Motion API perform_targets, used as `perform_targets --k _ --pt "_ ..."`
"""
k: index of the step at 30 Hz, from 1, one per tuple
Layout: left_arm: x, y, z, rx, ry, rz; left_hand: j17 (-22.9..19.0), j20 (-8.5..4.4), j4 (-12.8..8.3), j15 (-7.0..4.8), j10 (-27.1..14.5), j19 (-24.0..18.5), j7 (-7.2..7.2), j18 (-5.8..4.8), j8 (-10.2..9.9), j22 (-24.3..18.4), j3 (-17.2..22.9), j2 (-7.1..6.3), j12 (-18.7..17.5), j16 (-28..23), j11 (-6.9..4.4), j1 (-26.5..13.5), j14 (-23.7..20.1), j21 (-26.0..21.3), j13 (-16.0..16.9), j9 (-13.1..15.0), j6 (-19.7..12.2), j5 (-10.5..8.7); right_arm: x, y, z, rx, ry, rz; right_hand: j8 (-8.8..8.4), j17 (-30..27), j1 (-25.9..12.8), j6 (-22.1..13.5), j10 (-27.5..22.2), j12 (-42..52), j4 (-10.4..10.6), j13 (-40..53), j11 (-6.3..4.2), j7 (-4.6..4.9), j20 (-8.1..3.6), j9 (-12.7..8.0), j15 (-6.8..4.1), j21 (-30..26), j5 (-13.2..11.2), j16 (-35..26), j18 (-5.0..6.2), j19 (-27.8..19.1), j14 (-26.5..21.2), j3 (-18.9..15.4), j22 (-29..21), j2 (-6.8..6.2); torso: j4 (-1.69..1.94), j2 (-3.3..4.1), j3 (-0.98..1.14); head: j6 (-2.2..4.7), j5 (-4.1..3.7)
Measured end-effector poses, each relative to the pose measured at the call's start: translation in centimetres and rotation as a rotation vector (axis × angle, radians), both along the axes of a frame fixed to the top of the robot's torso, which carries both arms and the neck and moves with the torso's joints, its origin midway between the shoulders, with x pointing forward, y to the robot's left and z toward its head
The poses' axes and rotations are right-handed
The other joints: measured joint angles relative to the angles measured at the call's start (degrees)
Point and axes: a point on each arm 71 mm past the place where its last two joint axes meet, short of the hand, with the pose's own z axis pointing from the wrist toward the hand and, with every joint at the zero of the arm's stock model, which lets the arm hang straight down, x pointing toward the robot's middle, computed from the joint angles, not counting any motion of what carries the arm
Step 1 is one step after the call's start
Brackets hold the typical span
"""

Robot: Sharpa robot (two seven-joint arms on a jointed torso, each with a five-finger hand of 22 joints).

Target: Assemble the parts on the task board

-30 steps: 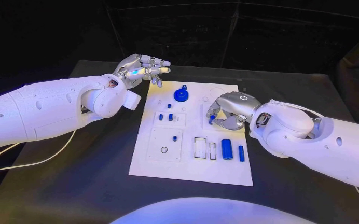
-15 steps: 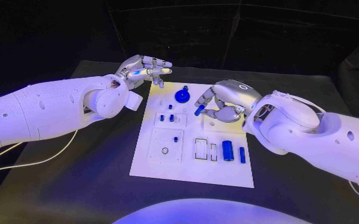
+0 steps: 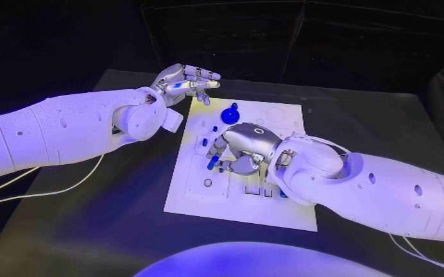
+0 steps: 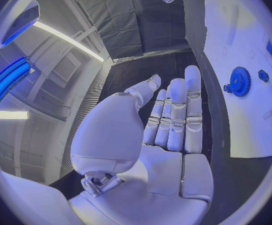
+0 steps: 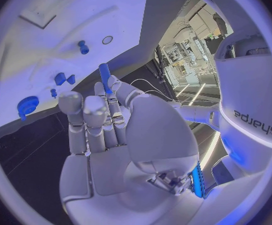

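Note:
The white task board [image 3: 287, 120] lies in the middle of the black table. A blue gear [image 3: 230, 115] stands near its far edge, and it shows as the gear [image 4: 240, 81] in the left wrist view. My right hand [image 3: 239, 147] hovers over the board's left middle, pinching a slim blue peg [image 3: 213, 159] that points down toward the board. In the right wrist view that peg [image 5: 103, 78] sticks out past the fingertips [image 5: 114, 82]. My left hand [image 3: 187, 83] hangs open above the board's far left corner, holding nothing.
Small blue parts [image 5: 83, 47] stand in the board's left sockets, with a round hole [image 5: 107, 40] nearby. My right forearm [image 3: 370, 184] covers the board's right front, partly hiding the slots there. A pale cable [image 3: 56, 190] trails over the table at the left.
My right hand has carried the blue peg leftward across the board, from the right centre to the left middle, and the forearm now lies over the board. The left hand has barely moved.

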Motion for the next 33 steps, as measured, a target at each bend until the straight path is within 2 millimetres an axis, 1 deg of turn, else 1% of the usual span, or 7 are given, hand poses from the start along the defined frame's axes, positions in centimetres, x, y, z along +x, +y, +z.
perform_targets --k 5,10,12,19,20,33 --pt "0.0 0.0 0.0 0.0 0.0 -0.001 -0.03 0.0 0.0 0.0 0.0 0.0 0.0 0.0 0.0 -0.03 0.0 0.0 0.05 0.0 0.0 0.0 0.0 0.0 0.0 0.0 0.0 0.0 -0.4 0.5 -1.3 -0.032 0.027 0.025 -0.01 -0.02 0.0 0.0 0.0 0.0 0.0 0.0 0.0 0.0 0.0 -0.04 0.0 0.0 0.0 0.0 0.0 0.0 0.0 0.0 -0.04 0.0 -0.01 -0.03 -0.01 -0.23 0.44" --pt "0.0 -0.1 0.0 -0.001 -0.001 -0.001 -0.02 0.0 0.16 0.21 0.0 0.0 0.0 0.0 0.0 -0.03 -0.16 0.0 0.05 0.0 0.0 0.0 -0.21 -0.27 0.0 0.0 0.0 0.0 -0.6 1.0 -2.1 -0.057 0.043 0.042 -0.03 -0.05 0.0 -0.01 -0.01 -0.01 0.0 0.0 0.01 -0.01 0.0 -0.15 0.0 0.0 -0.01 0.0 0.0 0.0 0.0 0.0 -0.05 0.0 -0.08 -0.05 0.03 -0.41 0.81" --pt "0.0 -0.1 0.0 -0.001 -0.001 -0.002 -0.03 0.0 0.16 0.21 0.0 0.0 0.0 0.0 0.0 -0.03 -0.16 0.0 0.05 0.0 0.0 0.0 -0.21 -0.27 0.0 0.0 0.0 0.0 -0.6 1.1 -2.3 -0.065 0.046 0.046 -0.03 -0.05 -0.01 -0.21 -0.01 -0.01 0.0 0.0 0.01 0.19 0.0 -0.15 0.0 0.0 -0.01 0.0 0.0 0.0 0.0 0.0 -0.13 0.0 -0.08 -0.07 0.03 -0.44 0.87" --pt "0.0 -0.2 0.0 -0.001 -0.001 -0.002 -0.02 0.0 0.16 0.21 0.0 0.0 0.0 0.0 0.0 -0.02 -0.16 0.0 0.04 0.0 0.0 0.0 -0.21 -0.27 0.0 0.0 0.0 0.0 -0.7 1.4 -2.6 -0.093 0.046 0.057 -0.04 -0.13 -0.01 -0.21 -0.03 -0.11 0.0 -0.01 0.03 0.18 0.0 -0.15 0.0 0.0 -0.12 0.0 0.0 0.0 0.0 0.0 -0.19 -0.01 -0.08 -0.08 0.04 -0.64 0.91" --pt "0.0 -0.2 0.0 -0.001 -0.001 -0.002 -0.02 0.0 0.16 0.21 0.0 0.0 0.0 -0.01 0.0 -0.02 -0.16 0.0 0.05 0.0 0.0 0.0 -0.21 -0.27 0.01 0.0 0.0 0.0 -0.7 1.4 -2.7 -0.096 0.045 0.06 -0.04 -0.2 -0.01 -0.22 -0.22 -0.28 0.0 -0.01 0.22 0.18 0.0 -0.16 0.0 0.0 -0.12 0.0 0.0 0.0 0.0 0.0 -0.19 -0.01 -0.08 -0.08 0.04 -0.66 0.92" --pt "0.0 -0.2 0.0 -0.001 -0.001 -0.004 -0.02 0.0 0.16 0.21 0.0 0.0 0.0 0.0 0.0 -0.02 -0.16 0.0 0.03 0.0 0.0 0.0 -0.21 -0.27 0.0 0.0 0.0 0.0 -0.8 2.2 -2.9 -0.122 0.024 0.073 -0.17 -0.2 -0.01 -0.29 -0.22 -0.43 0.0 -0.01 0.22 0.12 0.0 -0.23 0.0 0.0 -0.12 0.0 0.0 0.0 0.0 0.0 -0.27 -0.01 -0.07 -0.03 0.03 -0.79 0.98"
